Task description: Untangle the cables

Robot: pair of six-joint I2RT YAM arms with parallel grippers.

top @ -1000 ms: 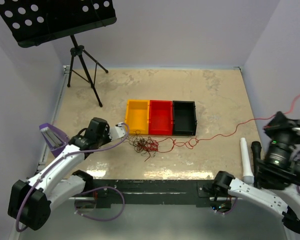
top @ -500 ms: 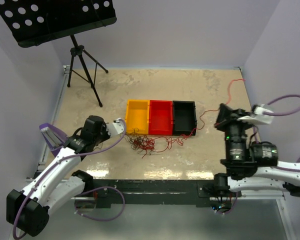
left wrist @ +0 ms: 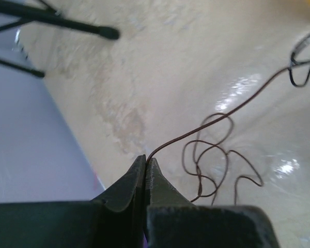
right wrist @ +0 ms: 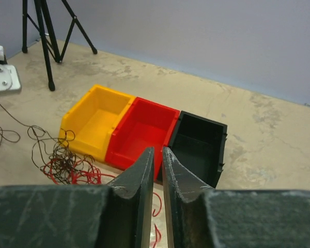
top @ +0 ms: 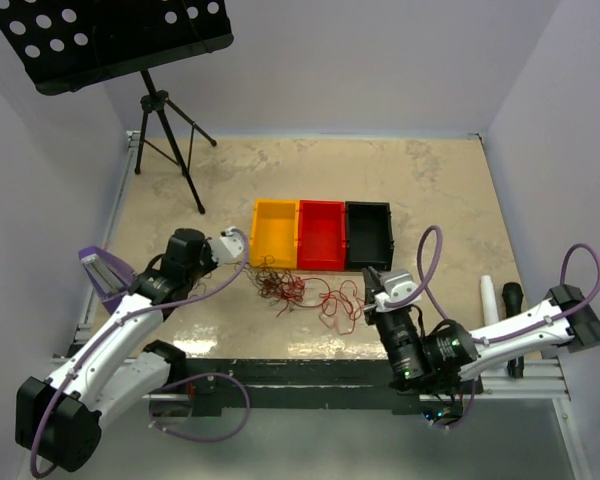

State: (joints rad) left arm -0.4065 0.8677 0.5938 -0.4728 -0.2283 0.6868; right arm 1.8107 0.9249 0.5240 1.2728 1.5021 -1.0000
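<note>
- Left gripper (left wrist: 145, 159): the two dark fingers are pressed together at the tips, pinching one thin dark brown strand (left wrist: 217, 116) of wire.
- In the left wrist view the strand leaves the fingertips and runs up and to the right in a taut, nearly straight line. Slack loops of the same dark wire lie on the table just beside it.
- Right gripper (right wrist: 157, 151): the fingers stand a narrow slit apart with nothing seen between them. It hangs over the near part of the table, aimed at the bins.
- Thin curly red and dark brown cables (top: 283, 289): they lie as a loose tangle on the beige stone-patterned table top (top: 430, 190), just on the near side of the yellow and red bins.
- Long axis of the tangle: left to right across the table, roughly parallel to the row of bins. The left end leads to the left gripper and the right end reaches below the black bin.
- Dark strands make up the left part of the tangle. Open red loops (top: 336, 300) trail off to the right, close to the right arm's wrist.
- Three open plastic bins stand touching in a row: yellow (top: 275, 232), red (top: 321, 233) and black (top: 369, 235). No wire is seen inside them.
- A black perforated music stand on a tripod (top: 166, 128) stands at the far left corner, well apart from the tangle.
- A white tube (top: 490, 300) and a black cylinder (top: 513, 300) lie side by side near the right edge.
</note>
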